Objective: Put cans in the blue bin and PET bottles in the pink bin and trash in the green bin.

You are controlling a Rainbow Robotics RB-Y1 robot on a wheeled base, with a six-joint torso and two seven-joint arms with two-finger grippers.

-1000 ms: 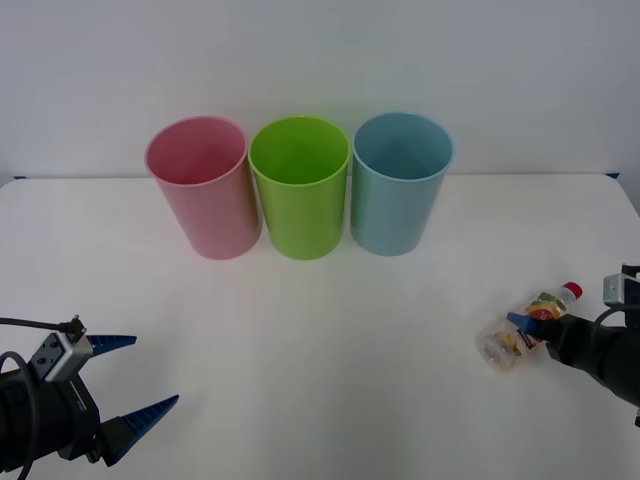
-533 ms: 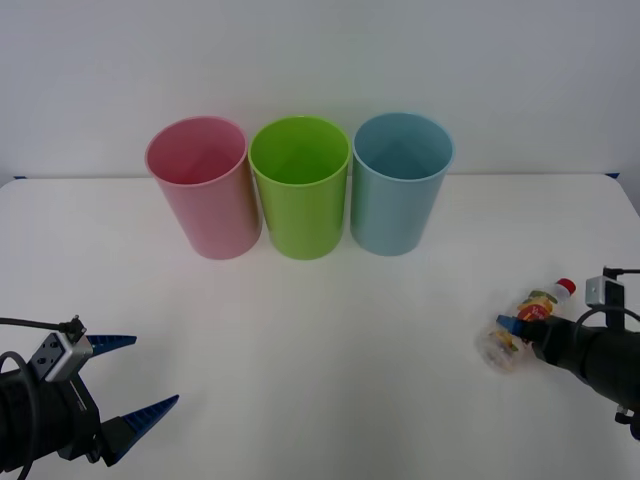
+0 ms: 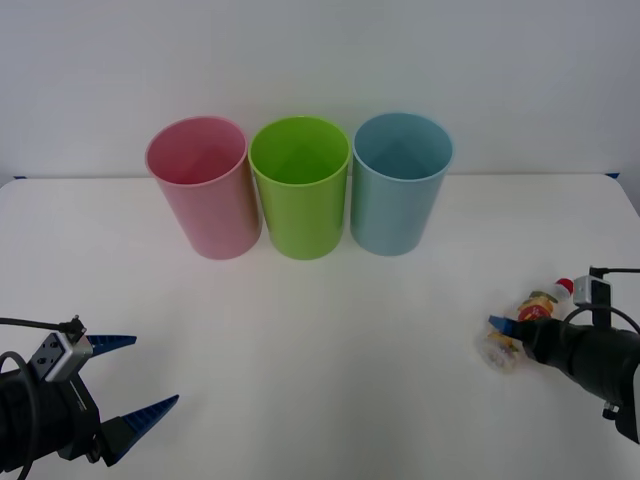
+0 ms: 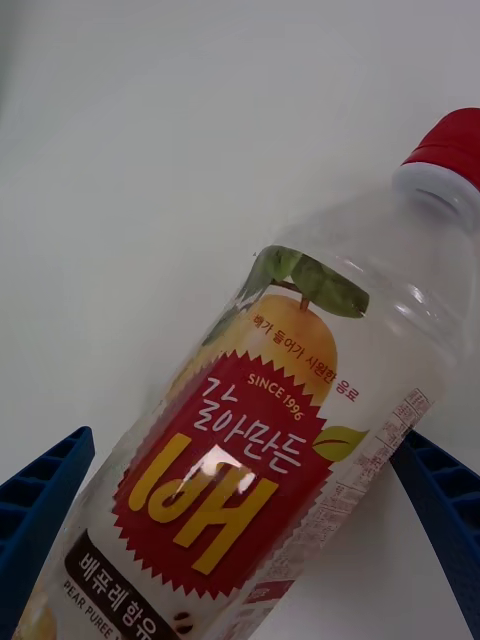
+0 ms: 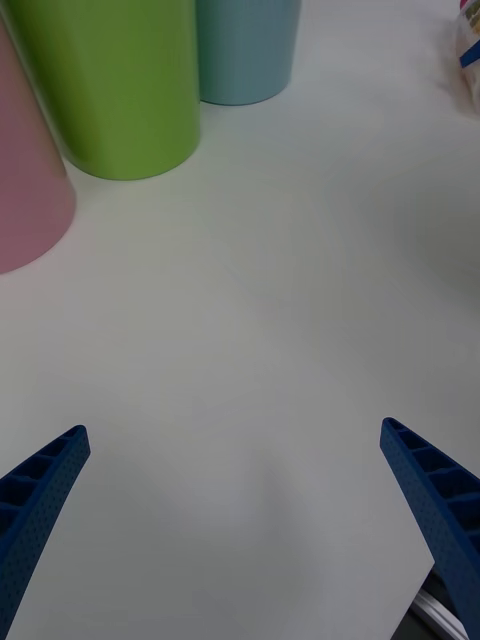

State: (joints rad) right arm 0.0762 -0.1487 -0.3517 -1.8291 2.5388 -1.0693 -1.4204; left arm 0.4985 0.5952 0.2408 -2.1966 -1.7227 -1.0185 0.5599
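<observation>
A small clear PET bottle with a red cap and a yellow-red label lies on its side on the white table, at the right. My right gripper is open and straddles it. In the right wrist view the PET bottle lies between the two blue fingers, one close against the label and the other a little apart. The pink bin, green bin and blue bin stand in a row at the back. My left gripper hovers open at the near left with nothing in it.
The left wrist view shows the left gripper over bare table, with the pink bin, green bin and blue bin beyond. A white wall rises behind the bins.
My right arm has slid further along the bottle, so its fingers now reach deeper around the body. The bottle has shifted slightly. The left arm has not moved.
</observation>
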